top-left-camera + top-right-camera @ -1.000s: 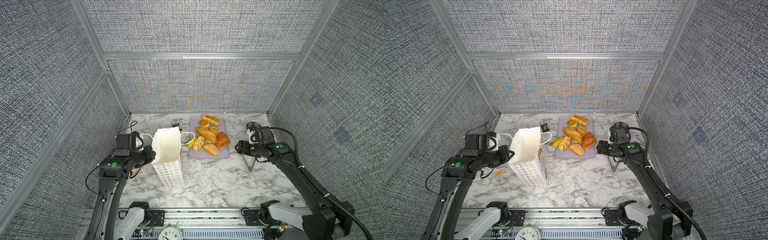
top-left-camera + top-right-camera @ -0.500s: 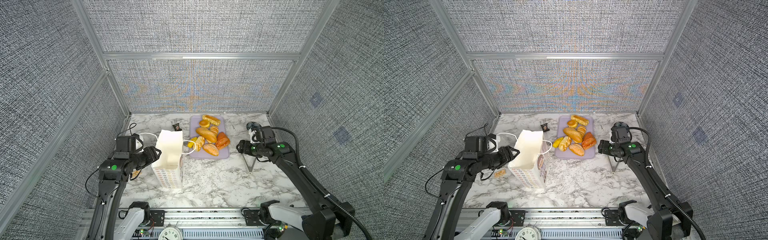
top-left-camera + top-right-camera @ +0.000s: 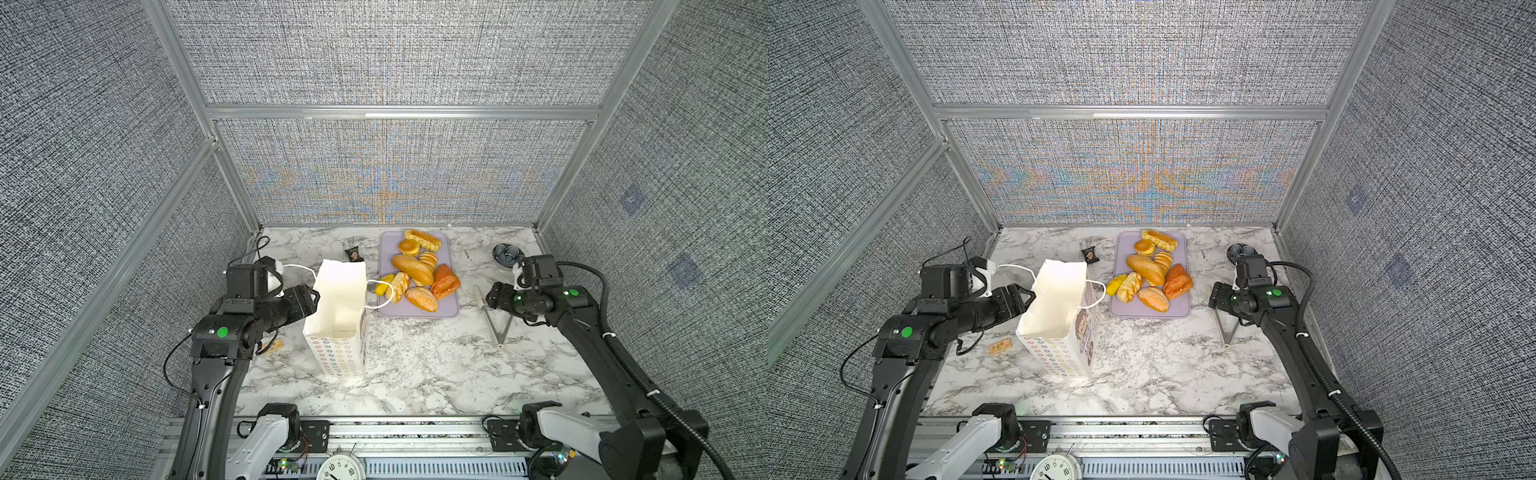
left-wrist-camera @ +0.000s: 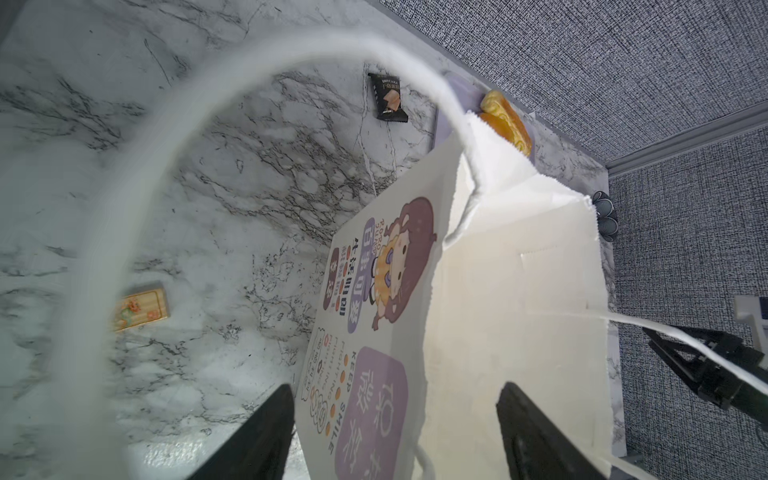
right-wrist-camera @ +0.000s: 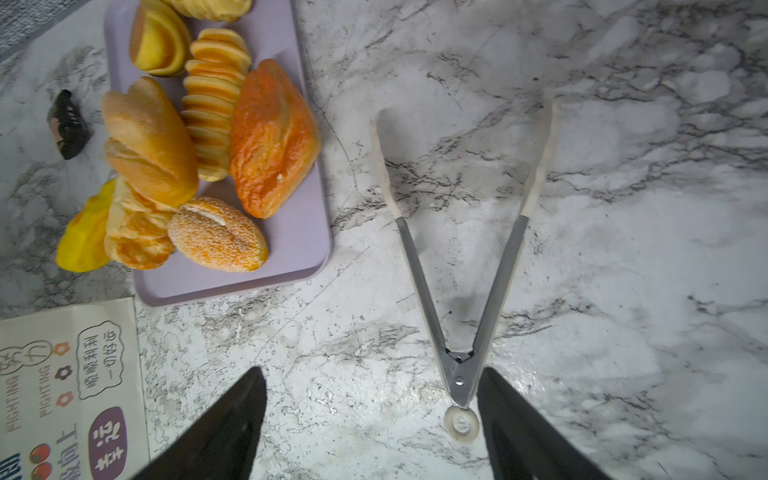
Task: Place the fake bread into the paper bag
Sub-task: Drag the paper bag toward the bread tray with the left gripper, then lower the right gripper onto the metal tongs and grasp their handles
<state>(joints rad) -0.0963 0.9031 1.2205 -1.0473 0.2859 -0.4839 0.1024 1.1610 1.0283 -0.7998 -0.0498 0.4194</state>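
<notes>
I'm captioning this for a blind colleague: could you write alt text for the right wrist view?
Metal tongs lie open on the marble table beside a lavender tray piled with fake bread. The right gripper is open, the tongs' hinge showing between its fingers; a corner of the paper bag shows near the tray.

Bright, even light from above; soft shadows on the table point(image 3: 415, 365). Moiré tints the back wall point(image 3: 395, 174) in both top views. The cord handle point(image 4: 133, 166) blurs, perhaps too near the left wrist lens.
</notes>
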